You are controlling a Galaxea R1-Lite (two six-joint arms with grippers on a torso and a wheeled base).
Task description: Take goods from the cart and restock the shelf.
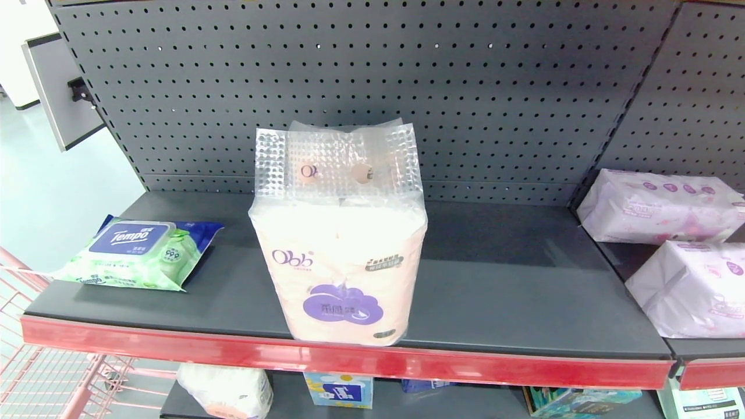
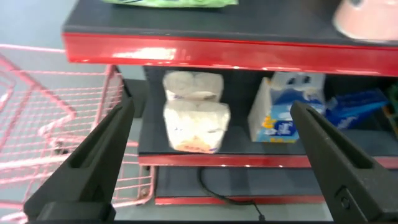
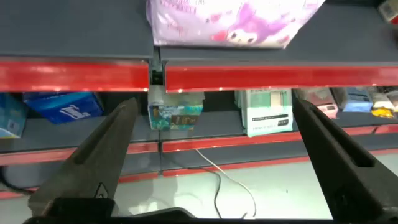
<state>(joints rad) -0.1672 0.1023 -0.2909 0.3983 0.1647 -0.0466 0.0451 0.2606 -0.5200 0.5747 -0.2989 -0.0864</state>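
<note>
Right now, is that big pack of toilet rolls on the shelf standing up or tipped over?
Upright: the roll pack stands on its base on the shelf, top flap pointing up.

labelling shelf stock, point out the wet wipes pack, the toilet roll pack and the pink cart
wet wipes pack (image 1: 138, 254), head view, top face
toilet roll pack (image 1: 340, 273), head view, front face
pink cart (image 2: 43, 118), left wrist view, wire side

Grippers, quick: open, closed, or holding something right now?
Left gripper: open, holding nothing.
Right gripper: open, holding nothing.
</note>
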